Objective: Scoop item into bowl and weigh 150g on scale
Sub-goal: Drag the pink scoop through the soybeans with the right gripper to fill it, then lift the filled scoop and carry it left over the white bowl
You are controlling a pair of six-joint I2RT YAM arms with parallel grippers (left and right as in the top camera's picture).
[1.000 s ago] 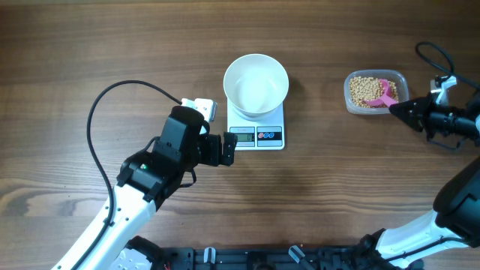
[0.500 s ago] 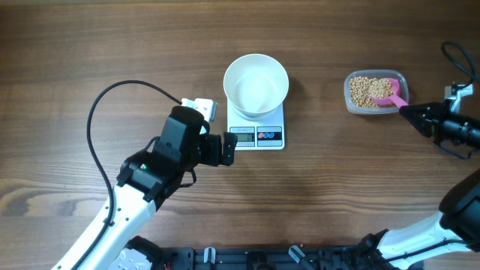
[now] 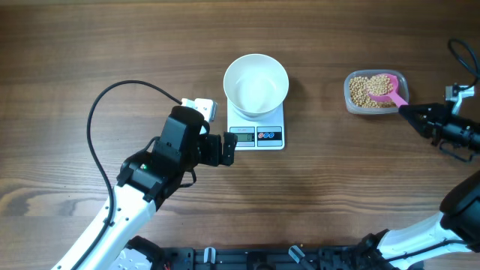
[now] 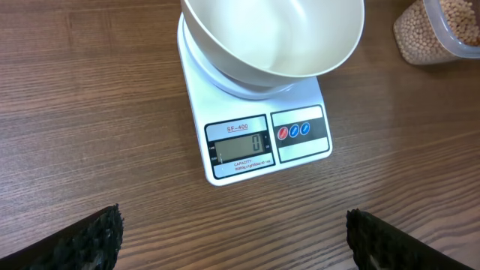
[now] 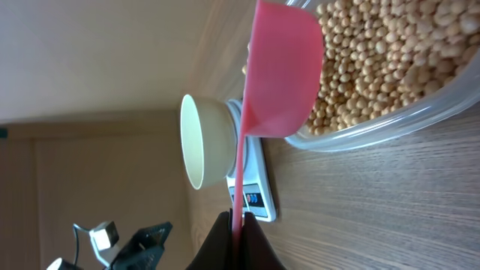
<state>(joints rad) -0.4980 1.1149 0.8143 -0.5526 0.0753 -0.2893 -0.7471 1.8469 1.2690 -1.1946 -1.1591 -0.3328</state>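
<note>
Right gripper (image 3: 409, 112), clamped on the handle of a pink scoop (image 3: 385, 88), holds it over beans (image 3: 363, 90) in a clear tub (image 3: 349, 101), well apart from the white bowl (image 3: 256, 94) on the scale (image 3: 256, 136), beside which the left gripper (image 3: 229, 148) hovers wide open, holding nothing.

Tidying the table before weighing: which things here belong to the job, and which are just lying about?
Job: bowl, scale, beans, tub, pink scoop held by right gripper.
Lying about: nothing.
</note>
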